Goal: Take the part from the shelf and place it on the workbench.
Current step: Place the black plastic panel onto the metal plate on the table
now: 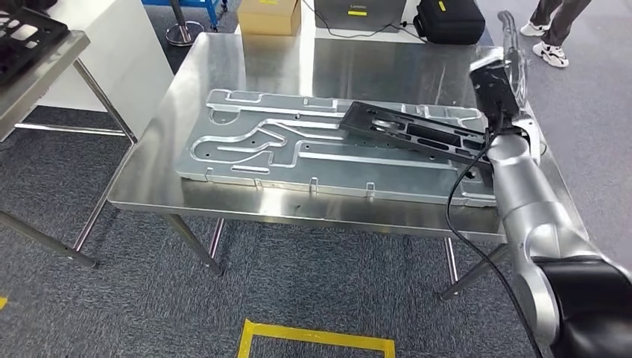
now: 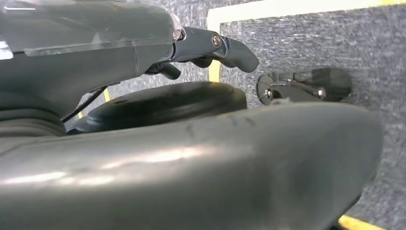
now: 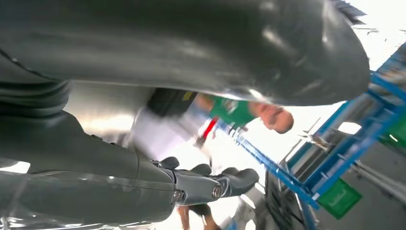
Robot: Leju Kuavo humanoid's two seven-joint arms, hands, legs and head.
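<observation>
At the upper left of the head view we see a grey shelf [image 1: 45,63] with a black tray [image 1: 22,33] on it, well apart from the steel tabletop [image 1: 223,74] that takes up the middle of the frame. On the tabletop lies a large silver plate with milled channels [image 1: 261,145], and across its right half rests the black part [image 1: 417,130], tilted, one end on the plate and the other up toward our right hand [image 1: 498,93] at the right edge of the frame. We cannot tell from the head view whether that hand grips the part or merely stands against it; the right wrist view shows its fingers [image 3: 230,179] nearly straight and open, with no part between them and the thumb. Our left hand [image 2: 210,50] hangs over the carpet beside a yellow floor line [image 2: 287,7], fingers curled loosely on nothing. We judge the risk to be this: while the part leans, it may slide down the plate, scrape it, or slip toward the tabletop's right edge. At the top of the frame stand a cardboard box [image 1: 270,16] and a black bag [image 1: 449,20], and a person's legs [image 1: 553,30] at the upper right, near our arm's path.
</observation>
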